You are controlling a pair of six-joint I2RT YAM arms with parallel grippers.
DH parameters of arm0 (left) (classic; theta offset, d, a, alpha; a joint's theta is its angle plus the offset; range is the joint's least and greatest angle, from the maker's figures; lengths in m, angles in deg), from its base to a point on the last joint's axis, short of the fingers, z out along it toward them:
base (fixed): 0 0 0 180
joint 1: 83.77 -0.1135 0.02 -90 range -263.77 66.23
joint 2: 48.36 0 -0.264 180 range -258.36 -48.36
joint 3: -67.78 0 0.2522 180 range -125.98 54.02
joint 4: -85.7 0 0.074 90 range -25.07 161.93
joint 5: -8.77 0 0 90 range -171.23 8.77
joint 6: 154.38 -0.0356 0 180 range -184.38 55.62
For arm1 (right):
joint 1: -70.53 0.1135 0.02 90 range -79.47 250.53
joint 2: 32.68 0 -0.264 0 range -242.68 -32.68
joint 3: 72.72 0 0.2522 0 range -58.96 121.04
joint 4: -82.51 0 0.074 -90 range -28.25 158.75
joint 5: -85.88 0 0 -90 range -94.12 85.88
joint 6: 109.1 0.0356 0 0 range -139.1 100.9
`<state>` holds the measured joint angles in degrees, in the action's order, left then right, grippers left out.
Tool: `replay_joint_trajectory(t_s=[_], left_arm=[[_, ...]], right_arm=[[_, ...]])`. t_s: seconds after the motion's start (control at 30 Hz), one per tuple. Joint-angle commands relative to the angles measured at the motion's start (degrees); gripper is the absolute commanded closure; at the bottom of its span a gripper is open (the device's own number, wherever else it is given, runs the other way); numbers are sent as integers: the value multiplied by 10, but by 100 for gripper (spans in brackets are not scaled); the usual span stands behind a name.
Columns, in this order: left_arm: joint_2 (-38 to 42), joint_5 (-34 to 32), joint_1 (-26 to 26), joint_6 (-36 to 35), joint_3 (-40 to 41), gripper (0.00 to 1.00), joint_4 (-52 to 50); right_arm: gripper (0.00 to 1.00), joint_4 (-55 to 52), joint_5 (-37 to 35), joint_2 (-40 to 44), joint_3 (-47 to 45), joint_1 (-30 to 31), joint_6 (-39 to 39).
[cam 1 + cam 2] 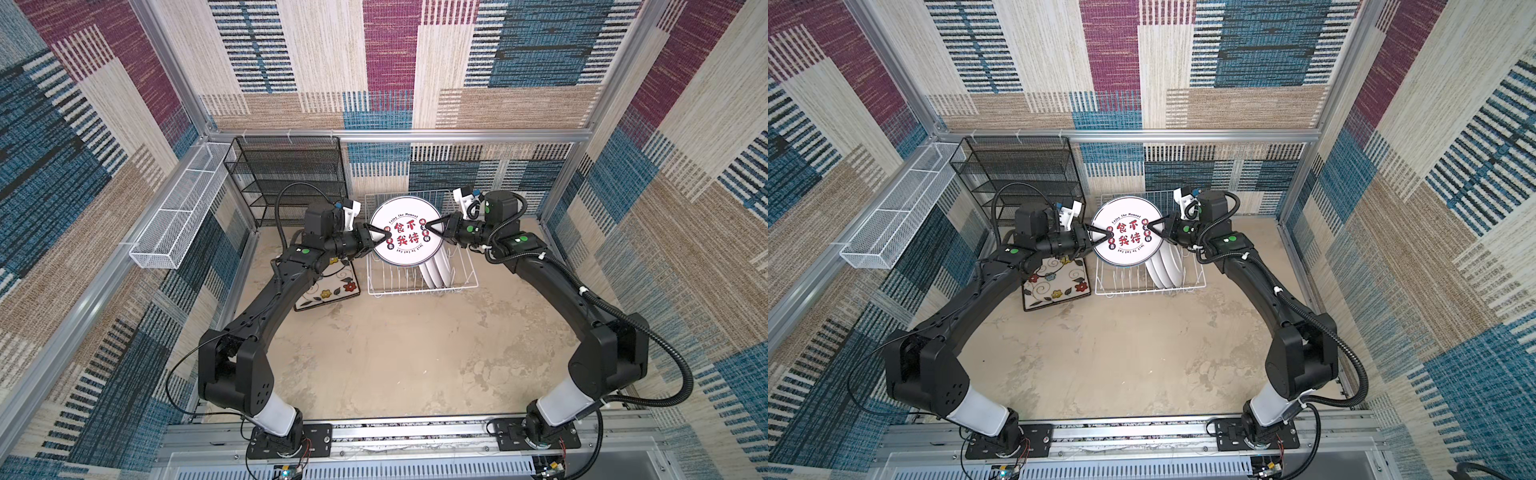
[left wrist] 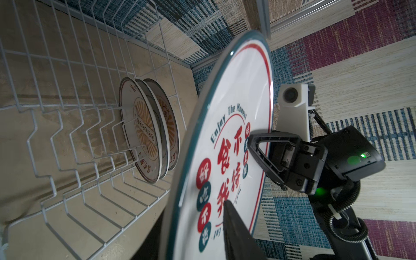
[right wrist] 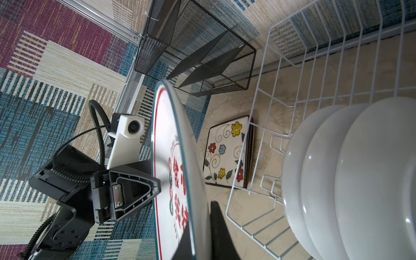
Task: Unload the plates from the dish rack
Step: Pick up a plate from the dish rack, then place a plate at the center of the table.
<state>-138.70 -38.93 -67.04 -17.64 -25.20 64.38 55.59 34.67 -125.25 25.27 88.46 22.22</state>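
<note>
Right gripper [image 1: 430,228] on plate [image 1: 405,214] rim

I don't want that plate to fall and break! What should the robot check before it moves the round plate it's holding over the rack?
1. Grip of the right gripper on the round plate: ok, shut on its rim.
2. Grip of the left gripper on the opposite rim: cannot tell. The jaws straddle the rim, but a firm pinch doesn't show.
3. Round plate apart from the plates in the rack: ok.
4. Round plate above the tines of the dish rack: ok.
5. Bare table in front for setting it down: ok.
6. Square plates lying flat beside the rack: ok.
</note>
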Motion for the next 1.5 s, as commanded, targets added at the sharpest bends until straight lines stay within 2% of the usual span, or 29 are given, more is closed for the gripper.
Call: replay_joint_trajectory(t_s=[0.0, 0.3, 0.47, 0.57, 0.7, 0.77, 0.87, 0.9, 1.03, 1.3, 1.47], left_arm=[[1, 13, 0, 11, 1, 71, 26], [-1, 19, -2, 12, 0, 99, 23], [5, 24, -6, 23, 4, 100, 25], [17, 26, -16, 30, 11, 100, 24], [54, 31, -41, 31, 30, 100, 8], [71, 35, -51, 16, 32, 100, -24], [101, 34, -63, -14, 36, 100, -88], [110, 34, -66, -22, 38, 100, -107], [151, 32, -76, -49, 48, 100, -180], [223, 36, -86, -109, 89, 100, -303], [286, 49, -86, -106, 179, 100, -310]], right_arm=[[100, 39, 20, -2, -1, -1, 10], [89, 40, 18, -2, -4, 0, 13], [78, 45, 0, 5, -8, 0, 10], [65, 38, -22, 13, -6, 0, -14], [39, 20, -76, 42, -11, 0, -71], [26, 21, -98, 61, -24, 0, -107], [12, 35, -136, 99, -60, 0, -150], [1, 41, -146, 113, -71, -1, -169], [0, 56, -166, 156, -105, -1, -255], [0, 38, -117, 220, -148, 0, -443], [0, 0, -68, 259, -184, 2, -552]])
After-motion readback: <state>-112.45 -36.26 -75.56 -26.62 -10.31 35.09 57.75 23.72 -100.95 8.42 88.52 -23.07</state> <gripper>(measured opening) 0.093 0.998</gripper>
